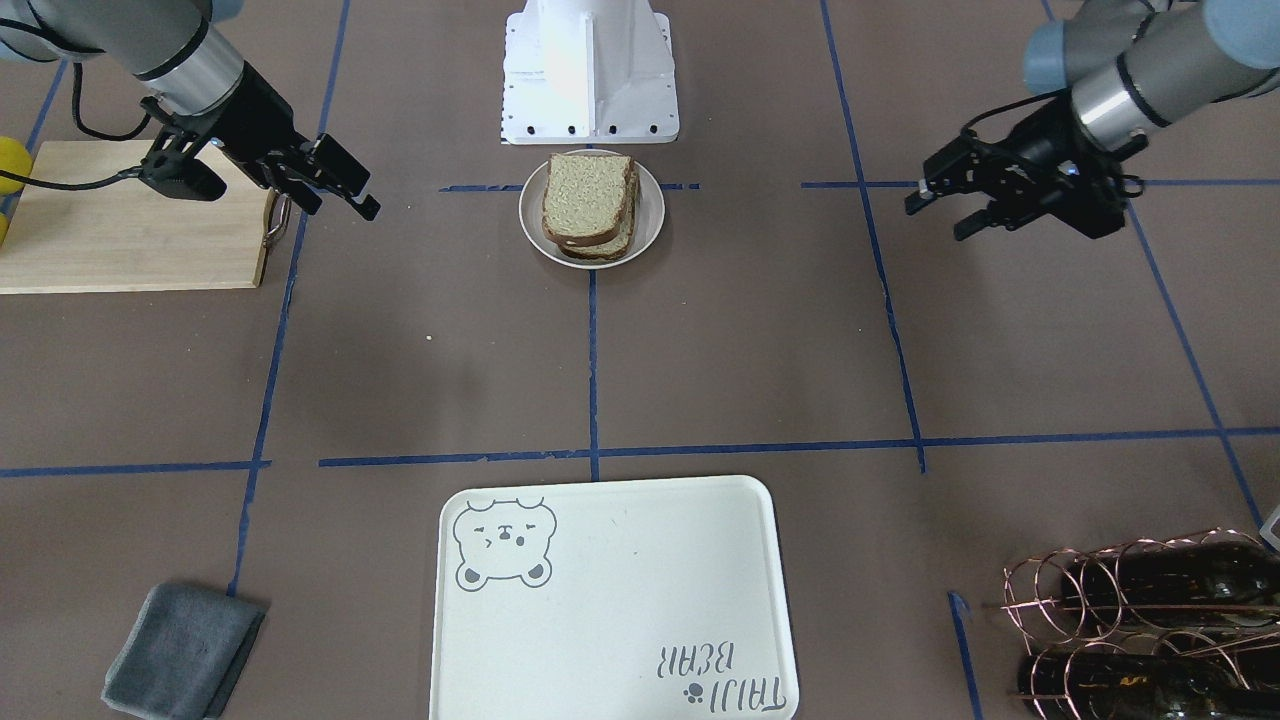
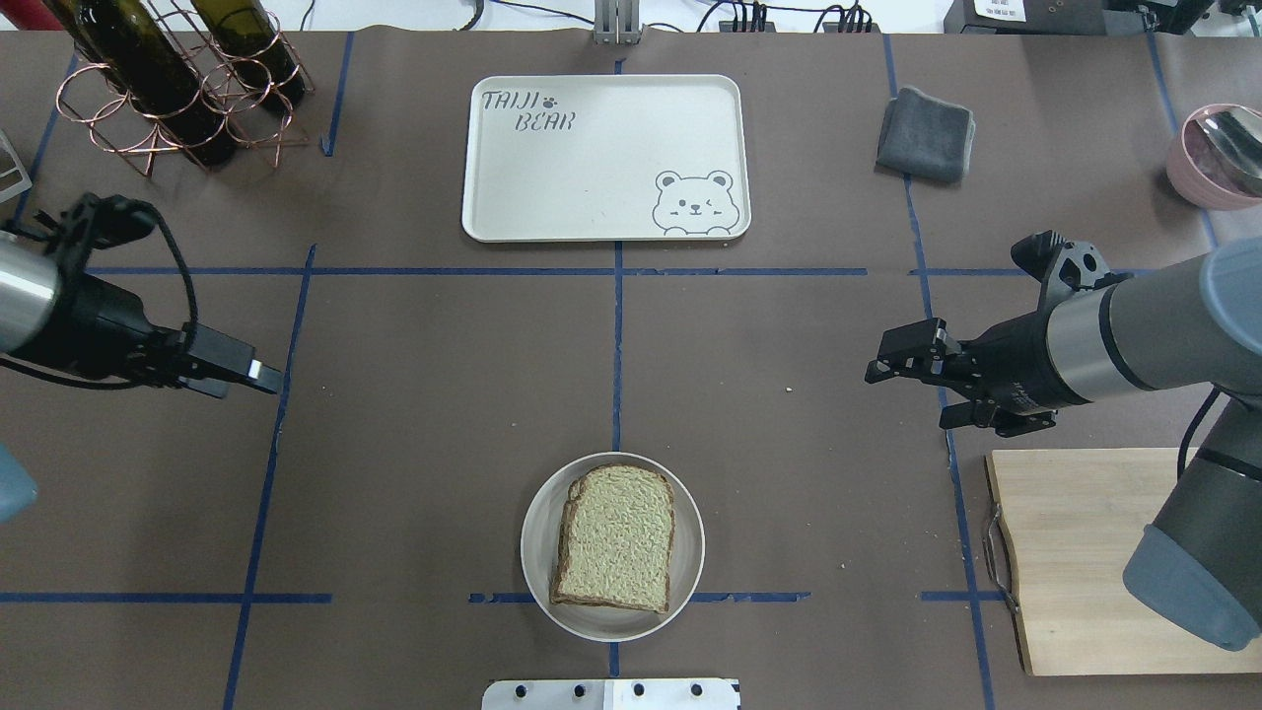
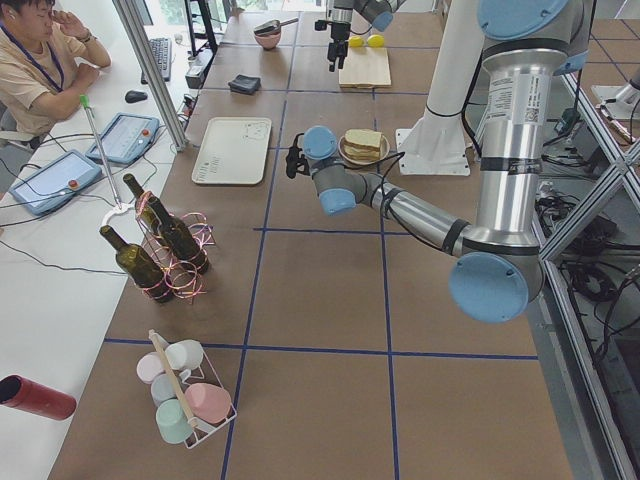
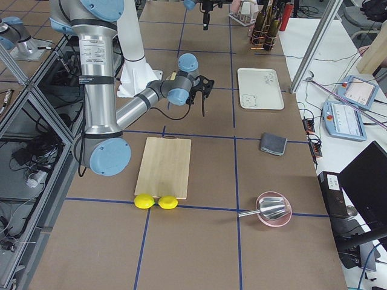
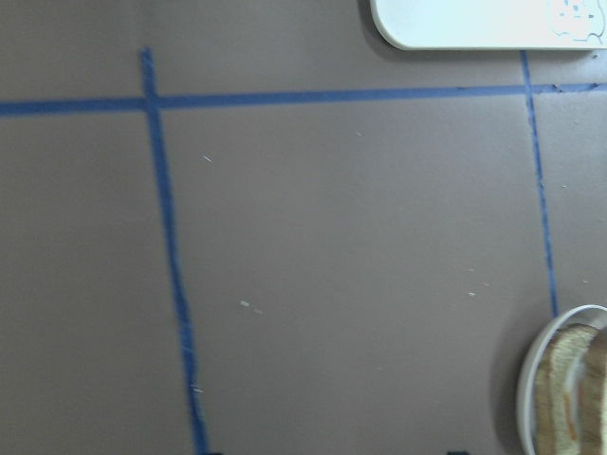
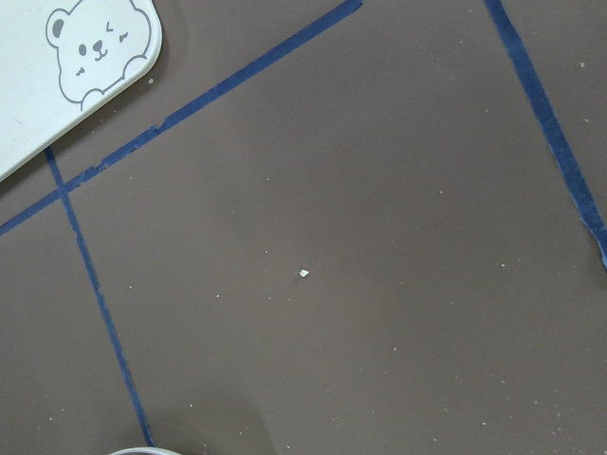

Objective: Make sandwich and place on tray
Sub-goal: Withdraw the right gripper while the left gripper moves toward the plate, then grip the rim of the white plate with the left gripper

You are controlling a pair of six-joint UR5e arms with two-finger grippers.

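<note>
You have the sandwich stacked on its white plate beside the robot's base, well apart from the tray, with the left gripper and right gripper hanging wide and empty on either side, seemingly ready to lift.

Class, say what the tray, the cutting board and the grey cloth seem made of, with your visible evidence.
Tray: probably plastic or melamine; smooth, matte cream surface with printed grey drawing. Cutting board: pale wood, faint grain lines, unvarnished look. Cloth: soft fabric, perhaps microfibre; folded, fuzzy grey.
</note>
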